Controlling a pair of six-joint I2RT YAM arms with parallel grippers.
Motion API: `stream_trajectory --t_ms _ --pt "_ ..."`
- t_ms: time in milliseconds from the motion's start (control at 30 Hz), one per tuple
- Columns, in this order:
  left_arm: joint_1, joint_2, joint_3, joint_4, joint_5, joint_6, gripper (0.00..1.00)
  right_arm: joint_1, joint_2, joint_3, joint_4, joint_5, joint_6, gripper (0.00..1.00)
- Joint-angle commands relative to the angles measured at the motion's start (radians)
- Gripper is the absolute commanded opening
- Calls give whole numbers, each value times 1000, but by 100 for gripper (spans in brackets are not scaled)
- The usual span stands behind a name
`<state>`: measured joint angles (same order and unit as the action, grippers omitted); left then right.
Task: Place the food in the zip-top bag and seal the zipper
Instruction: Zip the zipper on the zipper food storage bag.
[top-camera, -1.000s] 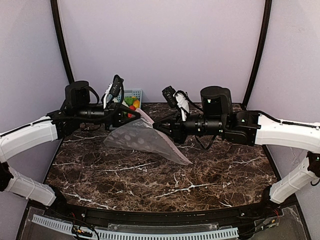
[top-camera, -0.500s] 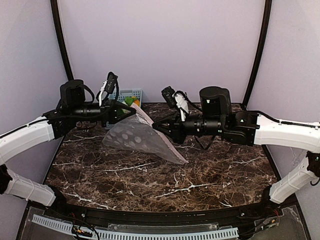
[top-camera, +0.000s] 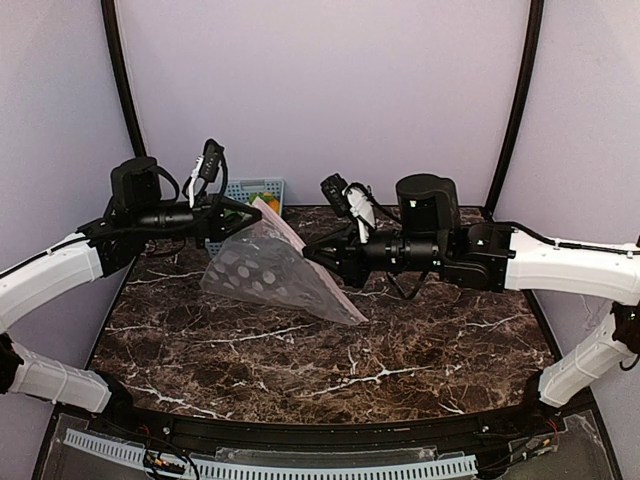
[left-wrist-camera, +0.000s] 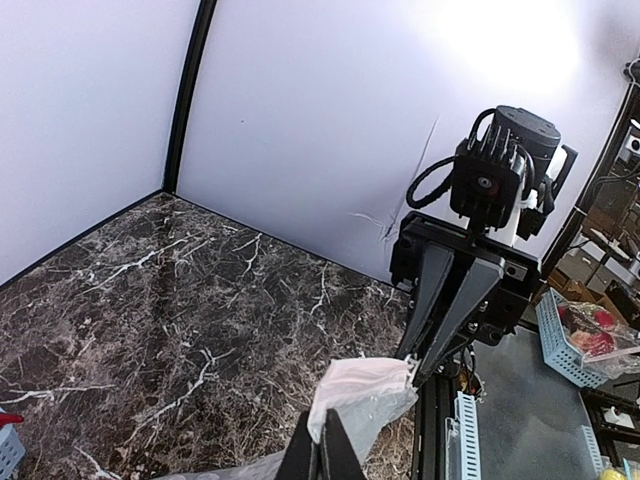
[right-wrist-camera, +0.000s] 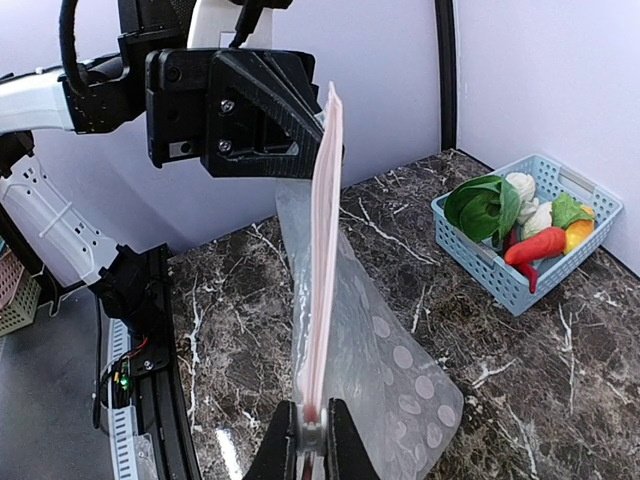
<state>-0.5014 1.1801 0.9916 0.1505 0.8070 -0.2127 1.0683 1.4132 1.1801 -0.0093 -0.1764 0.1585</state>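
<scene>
Left pincer (top-camera: 248, 212) and right pincer (top-camera: 312, 254) both clamped on zipper (top-camera: 288, 236), strip stretched between them. Bag (top-camera: 265, 275) hangs floppy over desk (top-camera: 350, 365). Food (right-wrist-camera: 510, 222) in basket (right-wrist-camera: 492, 278), none bagged. Risk: pull flattens mouth shut, or thin strip slips free — bag drops.

No legible txt, labels or nos. anywhere.

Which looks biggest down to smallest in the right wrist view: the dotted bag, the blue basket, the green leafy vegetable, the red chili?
1. zip-top bag, helped by being nearest the camera
2. blue basket
3. green leafy vegetable
4. red chili, thinner than the leaf
</scene>
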Motion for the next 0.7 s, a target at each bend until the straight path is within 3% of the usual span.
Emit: stream_trajectory --t_ms 0,667 --pt "63 -48 -2 27 -94 5 1 7 12 1 -93 -6 -2 2" --pt "138 -70 -4 33 -103 -10 1 6 7 -13 -101 7 -2 2"
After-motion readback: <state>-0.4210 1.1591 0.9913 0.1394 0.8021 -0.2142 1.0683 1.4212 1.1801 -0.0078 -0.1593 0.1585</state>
